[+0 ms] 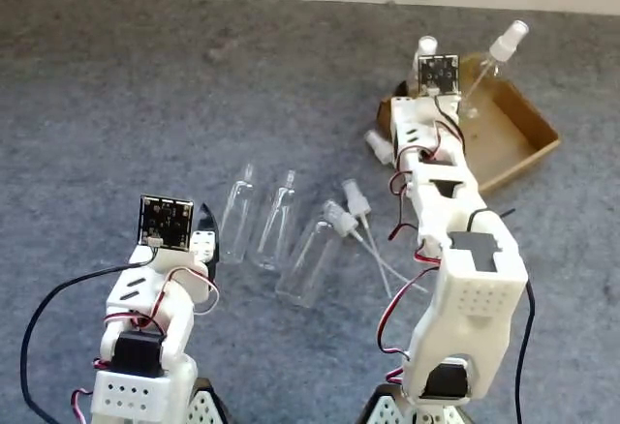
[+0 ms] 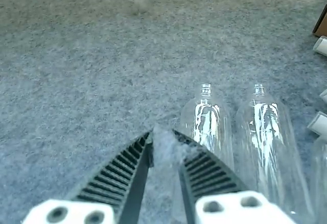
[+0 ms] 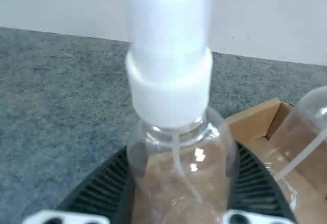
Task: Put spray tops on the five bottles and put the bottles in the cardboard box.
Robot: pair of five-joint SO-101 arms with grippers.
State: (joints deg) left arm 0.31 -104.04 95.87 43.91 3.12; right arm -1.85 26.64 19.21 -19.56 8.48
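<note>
My right gripper (image 1: 427,68) is shut on an upright clear bottle (image 3: 179,168) with a white spray top (image 3: 168,81), held over the near corner of the cardboard box (image 1: 523,134). A second capped bottle (image 1: 482,74) leans inside the box. Three open clear bottles (image 1: 237,211) (image 1: 276,219) (image 1: 312,257) lie side by side on the carpet. Two loose spray tops (image 1: 356,199) (image 1: 339,219) lie just right of them, and a third (image 1: 378,146) lies by the box. My left gripper (image 2: 162,132) hovers left of the bottles, open by a narrow gap and holding nothing.
Grey carpet (image 1: 145,95) covers the table, with free room to the left and far side. The box's brown wall (image 3: 255,119) stands right behind the held bottle. A pale wall runs along the back edge.
</note>
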